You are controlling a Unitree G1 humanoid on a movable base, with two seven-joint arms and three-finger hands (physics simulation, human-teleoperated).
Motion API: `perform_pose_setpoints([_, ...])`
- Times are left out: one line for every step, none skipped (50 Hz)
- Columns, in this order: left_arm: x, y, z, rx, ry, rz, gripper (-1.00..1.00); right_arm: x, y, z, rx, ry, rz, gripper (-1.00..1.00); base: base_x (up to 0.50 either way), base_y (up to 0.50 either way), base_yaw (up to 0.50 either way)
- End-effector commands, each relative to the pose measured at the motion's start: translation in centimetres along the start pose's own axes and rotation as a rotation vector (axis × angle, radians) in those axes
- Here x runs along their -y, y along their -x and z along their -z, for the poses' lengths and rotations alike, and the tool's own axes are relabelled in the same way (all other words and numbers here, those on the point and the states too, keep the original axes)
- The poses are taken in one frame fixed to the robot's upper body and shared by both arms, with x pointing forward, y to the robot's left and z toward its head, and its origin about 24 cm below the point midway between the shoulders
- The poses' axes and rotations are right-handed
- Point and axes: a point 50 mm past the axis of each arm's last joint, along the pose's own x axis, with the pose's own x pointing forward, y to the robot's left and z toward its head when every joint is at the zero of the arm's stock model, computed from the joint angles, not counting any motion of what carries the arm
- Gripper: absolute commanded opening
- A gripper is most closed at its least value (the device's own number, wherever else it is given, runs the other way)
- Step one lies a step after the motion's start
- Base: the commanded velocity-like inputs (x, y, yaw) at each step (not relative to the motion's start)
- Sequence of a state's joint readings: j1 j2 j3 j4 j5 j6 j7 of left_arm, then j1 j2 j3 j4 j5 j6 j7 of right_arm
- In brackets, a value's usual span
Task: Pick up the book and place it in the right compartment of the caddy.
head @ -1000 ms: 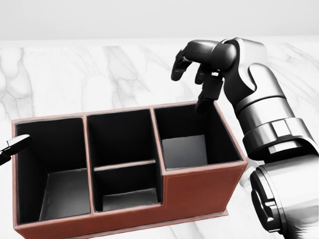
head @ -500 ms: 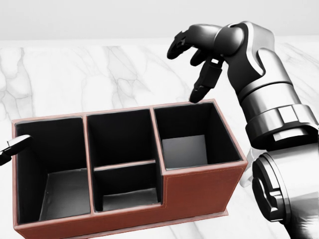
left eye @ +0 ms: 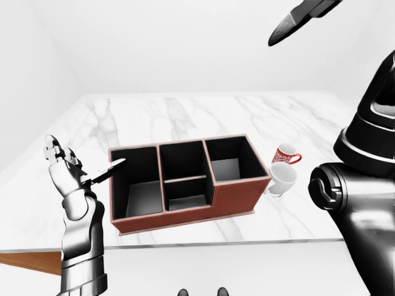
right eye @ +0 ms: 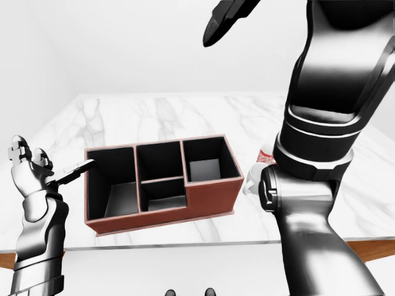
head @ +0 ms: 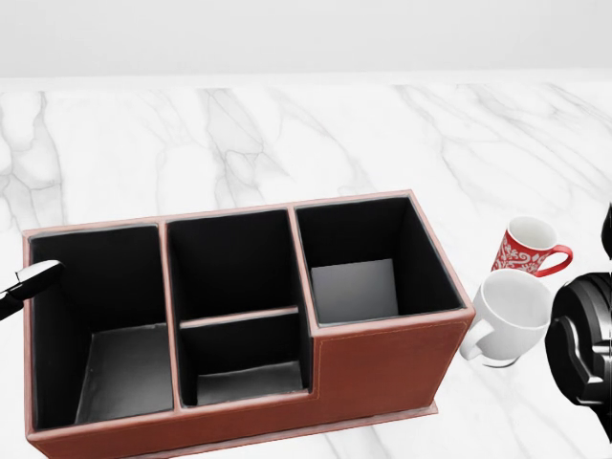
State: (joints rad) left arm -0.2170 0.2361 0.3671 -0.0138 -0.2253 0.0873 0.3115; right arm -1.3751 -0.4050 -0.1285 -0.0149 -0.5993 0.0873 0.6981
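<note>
- The right hand (right eye: 225, 18) is raised high above the marble table (left eye: 185, 114), only a dark fingertip showing at the top of the eye views; I cannot tell whether it is open or closed, and nothing can be seen in it.
- The left hand (left eye: 65, 166) stands just left of the caddy (head: 382, 359), fingers spread and empty, one finger reaching over the caddy's left rim.
- The book shows in none of the views, neither on the table nor in either hand. The right compartment (head: 359, 287) has a flat pale grey rectangle lying on its floor; it may be only the floor itself, and I cannot say.
- If the book still has to be fetched, I would look for it first rather than reach blind, and bring the right arm down on the side away from the mugs.
- The white mug (head: 507, 316) stands upright just beside the caddy's right wall, with the red patterned mug (head: 526, 247) close by it; a low swing of the arm there could knock both.
- The caddy is a reddish-brown box with black lining, three sections across, the middle one split by a low divider. The right compartment is deep and narrow, so a book should go in upright and squarely.
</note>
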Motion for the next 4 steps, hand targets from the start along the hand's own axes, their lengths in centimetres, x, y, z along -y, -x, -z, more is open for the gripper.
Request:
perform_pose_setpoints([0.5,0.5,0.5,-0.012,-0.019,0.023,1.00,5.7,8.2,-11.7,0.417,0.430,0.380,1.00,0.00,0.00,0.00])
perform_pose_setpoints([0.6,0.6,0.4,-0.010,-0.018,0.025,1.00,5.8,8.7,-12.2,0.436,0.450,0.390,1.00,0.00,0.00,0.00])
perform_pose_setpoints([0.6,0.6,0.5,-0.011,-0.019,0.025,1.00,5.8,9.1,-12.6,0.451,0.478,0.399,1.00,0.00,0.00,0.00])
perform_pose_setpoints([0.6,0.6,0.5,-0.012,-0.020,0.025,1.00,5.9,9.4,-12.9,0.467,0.490,0.406,1.00,0.00,0.00,0.00])
